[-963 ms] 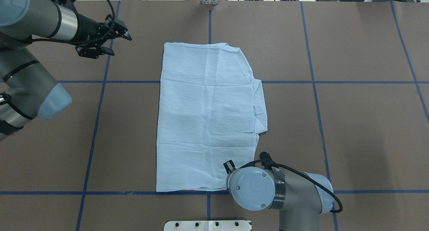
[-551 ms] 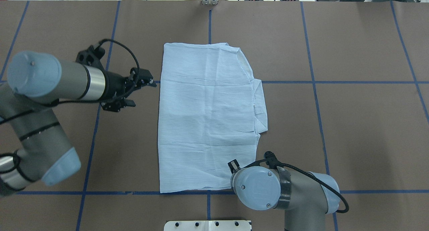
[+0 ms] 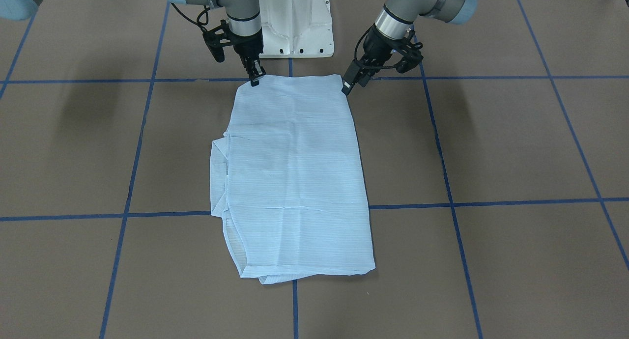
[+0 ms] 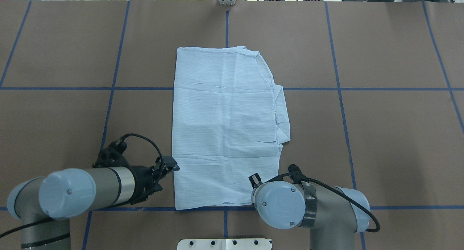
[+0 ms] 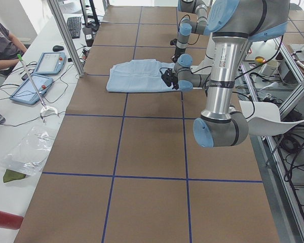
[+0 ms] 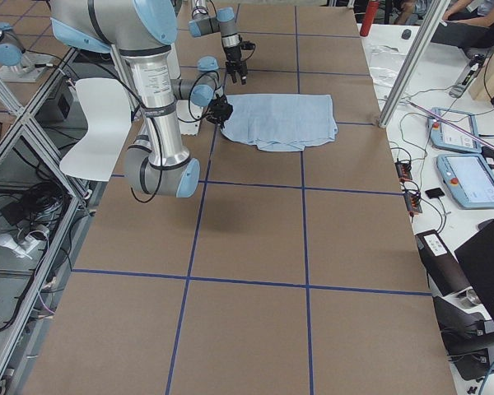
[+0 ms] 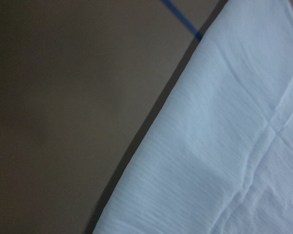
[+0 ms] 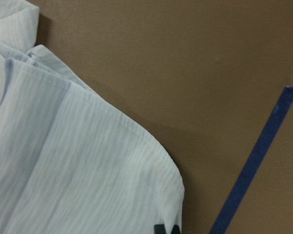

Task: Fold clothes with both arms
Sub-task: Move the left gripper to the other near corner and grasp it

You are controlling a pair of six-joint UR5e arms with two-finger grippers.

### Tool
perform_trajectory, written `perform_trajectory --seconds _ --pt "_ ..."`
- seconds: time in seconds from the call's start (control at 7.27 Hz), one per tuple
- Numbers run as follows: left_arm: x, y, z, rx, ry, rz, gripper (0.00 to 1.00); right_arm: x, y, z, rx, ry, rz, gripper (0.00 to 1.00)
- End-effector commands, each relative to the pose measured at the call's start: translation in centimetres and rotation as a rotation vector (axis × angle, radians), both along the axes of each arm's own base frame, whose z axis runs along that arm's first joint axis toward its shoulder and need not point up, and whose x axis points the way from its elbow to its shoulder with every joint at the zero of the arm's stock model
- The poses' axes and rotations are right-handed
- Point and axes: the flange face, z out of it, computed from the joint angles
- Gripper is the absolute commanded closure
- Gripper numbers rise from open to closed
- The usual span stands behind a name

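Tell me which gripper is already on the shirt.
The right gripper: its tips sit on the corner of the shirt nearest the robot's base. The left gripper hangs just off the other near corner, beside the edge, not on the cloth.

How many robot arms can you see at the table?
2. The left arm is at the shirt's near left corner; the right arm is at its near right corner. None seems hidden.

The shirt (image 3: 295, 182) lies between left pincer (image 3: 351, 82) and right pincer (image 3: 255, 79).
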Motion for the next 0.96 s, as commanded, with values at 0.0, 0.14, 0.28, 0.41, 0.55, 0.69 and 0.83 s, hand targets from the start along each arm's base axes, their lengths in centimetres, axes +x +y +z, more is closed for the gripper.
perform_trajectory --seconds 0.0,0.14,0.28,0.41,0.55,0.69,0.83 --pt "2.3 3.9 0.7 -0.046 -0.011 0.042 0.21 0.0 0.1 -0.1 0.0 -0.002 -0.001 1.0" --pt "3.0 4.6 1.1 -0.047 -0.021 0.054 0.21 0.0 0.1 -0.1 0.0 -0.002 -0.001 1.0" --pt "3.6 4.6 0.8 -0.041 -0.018 0.048 0.22 0.0 0.1 -0.1 0.0 -0.002 -0.001 1.0" --pt "3.9 4.6 0.8 -0.044 -0.035 0.049 0.23 0.0 0.1 0.0 0.001 0.0 -0.002 1.0" --pt "4.1 4.6 0.6 -0.042 -0.035 0.05 0.25 0.0 0.2 -0.1 0.0 -0.002 -0.003 1.0" --pt "4.4 4.6 0.9 -0.043 -0.043 0.05 0.25 0.0 0.2 -0.1 0.0 -0.002 -0.003 1.0" --pt "4.8 4.5 0.8 -0.043 -0.043 0.05 0.26 0.0 0.2 -0.1 0.0 0.0 -0.005 1.0"
